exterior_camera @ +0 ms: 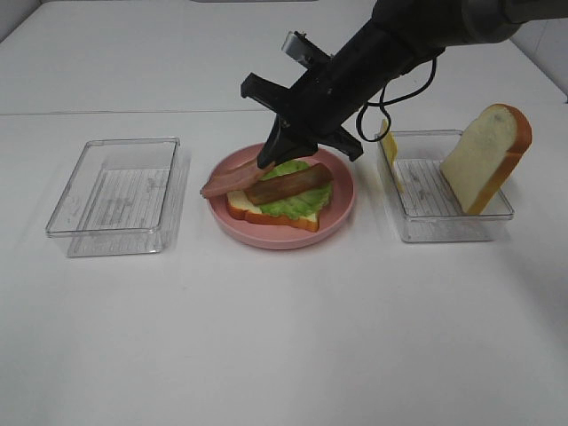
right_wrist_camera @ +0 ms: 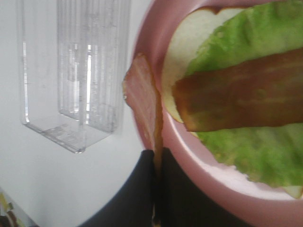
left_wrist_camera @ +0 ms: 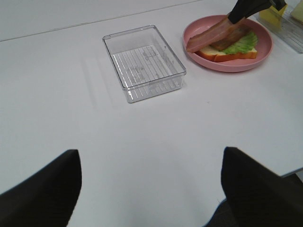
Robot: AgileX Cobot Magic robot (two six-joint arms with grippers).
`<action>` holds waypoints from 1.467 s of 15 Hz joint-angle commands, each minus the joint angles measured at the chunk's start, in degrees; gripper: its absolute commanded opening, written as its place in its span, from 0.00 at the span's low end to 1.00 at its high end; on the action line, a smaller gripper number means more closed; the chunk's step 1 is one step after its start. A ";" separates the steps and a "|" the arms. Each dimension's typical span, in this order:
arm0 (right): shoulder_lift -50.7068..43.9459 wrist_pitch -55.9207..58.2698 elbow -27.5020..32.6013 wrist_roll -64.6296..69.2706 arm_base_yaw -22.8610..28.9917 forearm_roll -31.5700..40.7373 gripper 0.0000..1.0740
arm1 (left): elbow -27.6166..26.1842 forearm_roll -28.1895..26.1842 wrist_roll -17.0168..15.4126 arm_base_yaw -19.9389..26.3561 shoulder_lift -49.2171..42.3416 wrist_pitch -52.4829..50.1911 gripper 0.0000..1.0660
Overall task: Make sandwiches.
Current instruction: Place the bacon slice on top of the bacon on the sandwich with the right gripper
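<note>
On the pink plate (exterior_camera: 342, 209) lies a bread slice (exterior_camera: 266, 213) with orange-brown crust, a green lettuce leaf (exterior_camera: 297, 202) and one brown bacon strip (exterior_camera: 288, 185) across it. My right gripper (exterior_camera: 266, 162) is shut on a second, pinker bacon strip (exterior_camera: 229, 179) and holds it over the plate's left rim; the right wrist view shows the strip (right_wrist_camera: 144, 101) pinched between the black fingers (right_wrist_camera: 142, 189). A second bread slice (exterior_camera: 488, 155) stands in the right clear tray (exterior_camera: 444, 222), with a yellow cheese square (exterior_camera: 388, 146) at its left wall. My left gripper (left_wrist_camera: 151, 189) is open, far from the plate (left_wrist_camera: 265, 47).
An empty clear plastic tray (exterior_camera: 120, 195) sits left of the plate, also in the left wrist view (left_wrist_camera: 144, 61). The white table (exterior_camera: 284, 337) stretches bare in front. The right arm (exterior_camera: 399, 35) reaches in from the upper right.
</note>
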 commanded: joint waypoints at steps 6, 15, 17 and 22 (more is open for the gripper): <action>-2.18 0.46 -0.29 6.76 0.06 -11.46 0.20 | 0.40 -0.17 0.06 0.06 -0.46 -0.57 0.73; -6.59 3.09 -0.29 5.44 0.06 -15.81 0.67 | 0.40 -0.17 0.06 0.06 -0.46 -0.57 0.73; -9.11 5.73 -0.29 5.50 0.00 -19.60 0.67 | 0.40 -0.17 0.06 0.06 -0.46 -0.57 0.73; -14.73 12.55 -1.55 9.68 0.00 -37.24 0.67 | 0.40 -0.17 0.06 0.06 -0.46 -0.57 0.73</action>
